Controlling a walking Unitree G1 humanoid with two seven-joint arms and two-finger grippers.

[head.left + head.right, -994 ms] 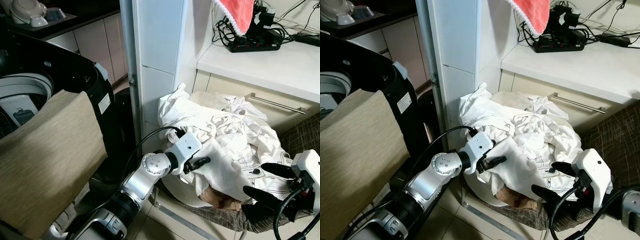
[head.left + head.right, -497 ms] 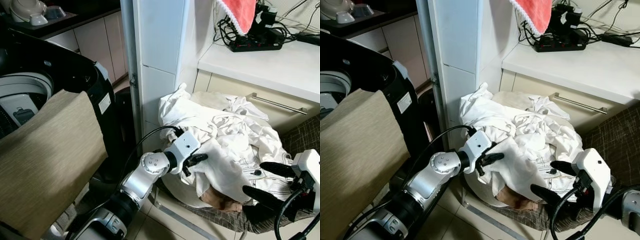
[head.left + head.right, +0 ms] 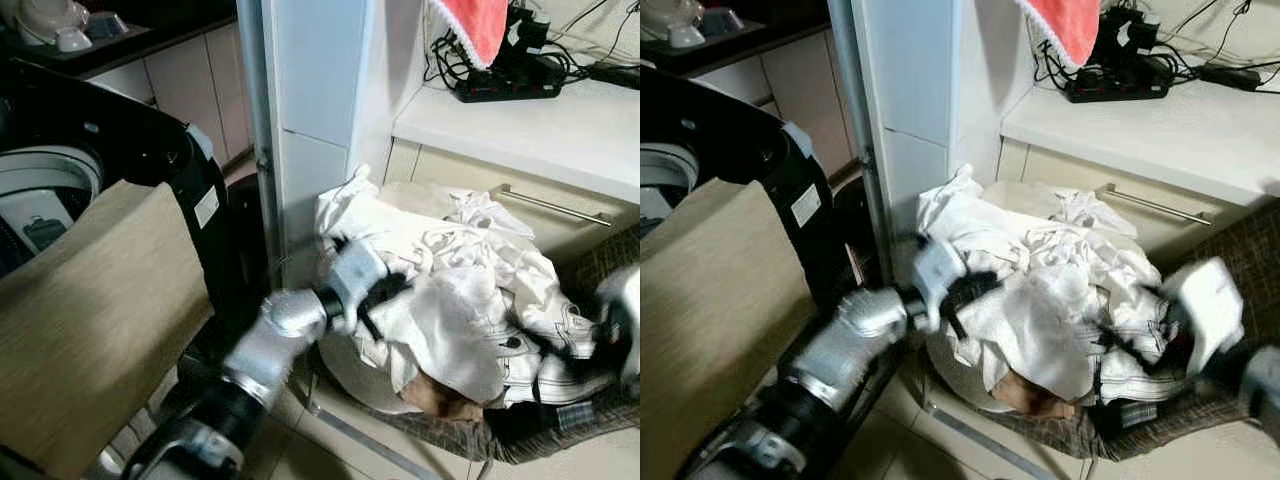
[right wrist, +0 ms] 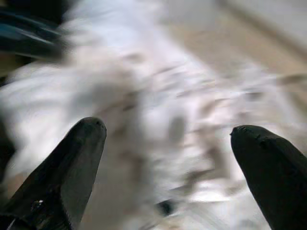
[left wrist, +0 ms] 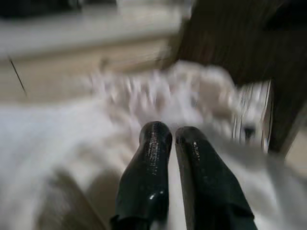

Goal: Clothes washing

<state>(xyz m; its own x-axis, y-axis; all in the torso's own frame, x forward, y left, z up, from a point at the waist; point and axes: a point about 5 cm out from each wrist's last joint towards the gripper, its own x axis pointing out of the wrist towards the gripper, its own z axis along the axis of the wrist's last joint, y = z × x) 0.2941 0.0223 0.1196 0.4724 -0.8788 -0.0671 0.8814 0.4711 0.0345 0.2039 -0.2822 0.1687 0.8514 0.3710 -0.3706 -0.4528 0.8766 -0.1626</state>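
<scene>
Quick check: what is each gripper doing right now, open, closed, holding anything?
Left gripper: closed, fingers together over the white clothes; any cloth held cannot be told.
Right gripper: open, aimed at the clothes.

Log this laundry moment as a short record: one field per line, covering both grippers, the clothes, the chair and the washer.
left gripper: fingers nearly together over the white laundry, nothing visibly pinched between them
right gripper: fingers wide apart, facing the pile from its other side
white laundry: crumpled heap piled high on the chair
chair: dark brown fabric, metal legs, by the cabinet
washing machine: top-loader to the robot's left, lid up
beige cloth: draped over the washer's front edge
image quality: both arms motion-blurred
</scene>
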